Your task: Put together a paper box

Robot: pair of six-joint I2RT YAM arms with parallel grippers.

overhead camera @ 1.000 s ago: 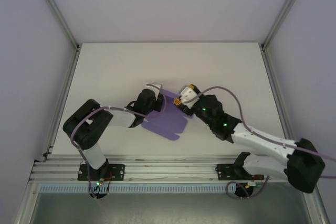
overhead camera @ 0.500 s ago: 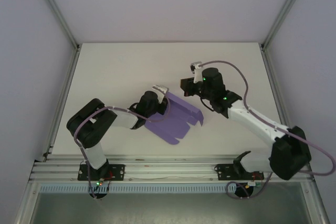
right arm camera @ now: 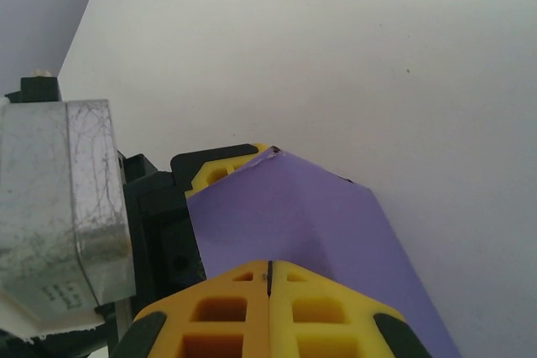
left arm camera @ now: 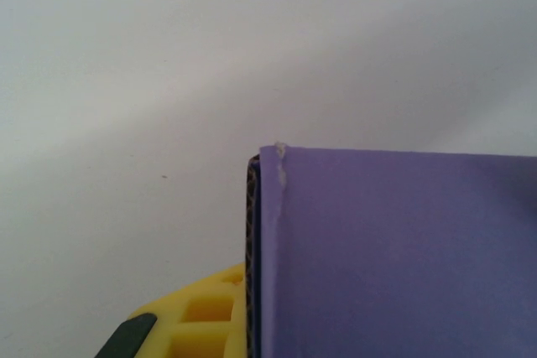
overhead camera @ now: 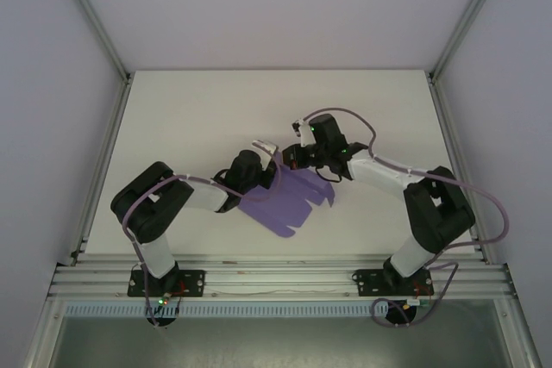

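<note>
1. Left hand (overhead camera: 269, 164) and right hand (right arm camera: 269, 264) meet over the bench (overhead camera: 198, 118).
2. Paper box (overhead camera: 289, 200) lies centre, half flat, so folding is underway.
3. Left pinches its raised flap (right arm camera: 285, 207); right's fingers are pressed together close by the card.
4. Next: crease that wall upright.

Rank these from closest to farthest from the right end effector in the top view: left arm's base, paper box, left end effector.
1. paper box, right at the right end effector.
2. left end effector, just left, on the box's edge.
3. left arm's base, far off, near-left.
</note>
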